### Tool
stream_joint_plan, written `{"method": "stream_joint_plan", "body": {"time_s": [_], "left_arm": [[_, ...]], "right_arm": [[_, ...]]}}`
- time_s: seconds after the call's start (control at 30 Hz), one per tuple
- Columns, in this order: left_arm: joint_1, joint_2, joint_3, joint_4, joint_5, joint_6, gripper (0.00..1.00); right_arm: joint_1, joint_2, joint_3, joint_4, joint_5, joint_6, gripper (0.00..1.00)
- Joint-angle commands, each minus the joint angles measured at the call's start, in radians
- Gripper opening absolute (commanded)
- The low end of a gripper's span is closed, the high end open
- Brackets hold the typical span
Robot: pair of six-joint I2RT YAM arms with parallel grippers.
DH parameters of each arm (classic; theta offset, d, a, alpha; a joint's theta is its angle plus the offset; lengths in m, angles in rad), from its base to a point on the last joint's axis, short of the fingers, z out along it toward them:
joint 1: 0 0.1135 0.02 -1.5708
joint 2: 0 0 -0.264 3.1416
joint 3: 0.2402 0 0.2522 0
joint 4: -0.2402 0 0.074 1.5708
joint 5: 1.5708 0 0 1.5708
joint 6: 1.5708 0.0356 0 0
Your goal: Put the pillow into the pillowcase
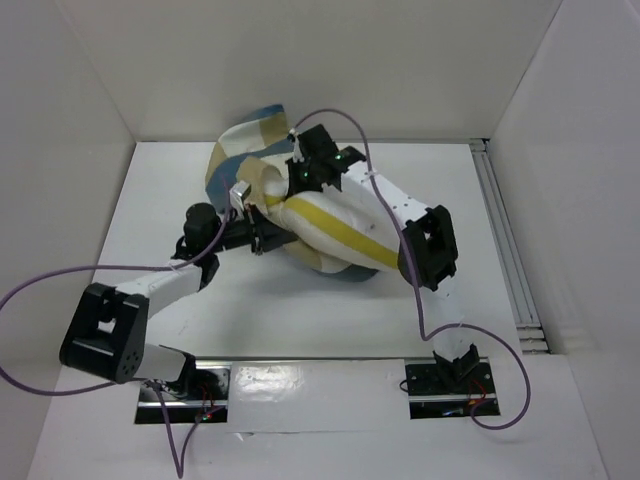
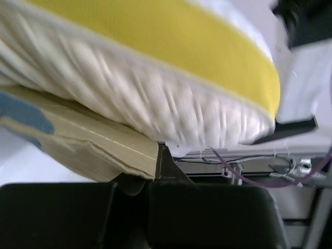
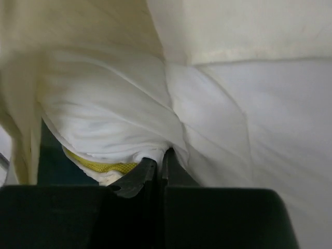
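Tan pillowcase (image 2: 78, 148) hem pinched tight in left fingers (image 2: 167, 167), pillow (image 3: 104, 114) in right fingers (image 3: 136, 180).

Your left arm (image 1: 160, 283) and right arm (image 1: 385, 200) are smooth white links joined by boxy black joint housings (image 1: 103, 332), each trailing a thin purple cable (image 1: 60, 273) above a shiny metal base plate (image 1: 218, 385), with the left gripper (image 2: 157, 165) and right gripper (image 3: 160, 168) matte black.

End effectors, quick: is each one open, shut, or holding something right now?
The left end effector is closed, pinching the tan edge of the pillowcase.
The right end effector is closed, pinching a white fold of the pillow.
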Motion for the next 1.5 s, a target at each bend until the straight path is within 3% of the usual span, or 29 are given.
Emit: {"method": "stream_joint_plan", "body": {"time_s": [0.0,0.1,0.2,0.3,0.4,0.53,0.6,0.67,0.7,0.73,0.8,0.83,0.87,0.93,0.97,1.13,1.2,1.27,1.33,1.4,1.47], "left_arm": [[-0.049,-0.14,0.184,-0.004,0.253,0.172,0.0],[-0.049,-0.089,0.257,0.026,0.278,0.14,0.0],[-0.049,-0.008,0.356,0.217,0.309,0.001,0.0],[-0.059,0.017,0.366,0.368,0.318,-0.148,0.0],[-0.059,0.011,0.317,0.509,0.327,-0.25,0.0],[-0.034,-0.084,0.194,0.52,0.339,-0.279,0.0],[0.003,-0.167,0.16,0.363,0.364,-0.209,0.0],[0.042,-0.231,0.182,0.159,0.373,-0.099,0.07],[0.087,-0.305,0.211,0.012,0.384,-0.01,0.17],[0.111,-0.337,0.254,-0.378,0.363,0.232,0.41],[0.158,-0.356,0.46,-0.767,0.314,0.485,0.55],[0.167,-0.356,0.526,-0.907,0.251,0.65,0.59],[0.177,-0.347,0.594,-1.026,0.237,0.681,0.63],[0.216,-0.347,0.604,-1.028,0.25,0.69,0.63],[0.217,-0.335,0.614,-1.028,0.25,0.69,0.62],[0.261,-0.284,0.564,-1.04,0.218,0.69,0.43],[0.261,-0.263,0.567,-1.081,0.182,0.725,0.42],[0.24,-0.212,0.593,-1.187,0.079,0.791,0.42],[0.2,-0.166,0.663,-1.282,-0.027,0.833,0.42],[0.104,-0.083,0.74,-1.398,-0.162,0.861,0.38],[0.062,-0.014,0.783,-1.455,-0.275,0.876,0.37]], "right_arm": [[-0.128,0.092,0.203,0.016,0.256,-0.012,0.0],[-0.174,0.052,0.35,-0.044,0.309,-0.002,0.0],[-0.197,-0.089,0.387,0.019,0.322,-0.012,0.0],[-0.125,-0.218,0.242,0.111,0.322,-0.041,0.0],[-0.025,-0.201,0.088,0.129,0.342,-0.05,0.0],[0.062,-0.097,-0.153,0.229,0.333,-0.01,0.0],[0.085,-0.027,-0.19,0.241,0.237,0.031,0.0],[0.103,-0.015,-0.223,0.27,0.149,0.046,0.0],[0.123,-0.034,-0.237,0.302,0.132,0.056,0.0],[0.124,-0.047,-0.246,0.312,0.117,0.056,0.02],[0.133,-0.102,-0.26,0.321,0.081,0.07,0.28],[0.133,-0.124,-0.274,0.321,0.081,0.07,0.54],[0.133,-0.146,-0.274,0.321,0.081,0.07,0.66],[0.113,-0.213,-0.274,0.288,0.072,0.057,0.82],[0.113,-0.236,-0.274,0.268,0.072,0.048,0.85],[0.013,-0.441,-0.381,0.173,0.105,0.036,0.88],[-0.024,-0.498,-0.439,0.162,0.17,0.036,0.82],[-0.12,-0.549,-0.541,0.149,0.231,0.036,0.62],[-0.192,-0.539,-0.61,0.133,0.242,0.051,0.5],[-0.292,-0.49,-0.668,0.132,0.163,0.074,0.53],[-0.301,-0.489,-0.726,0.183,0.12,0.085,0.5]]}}
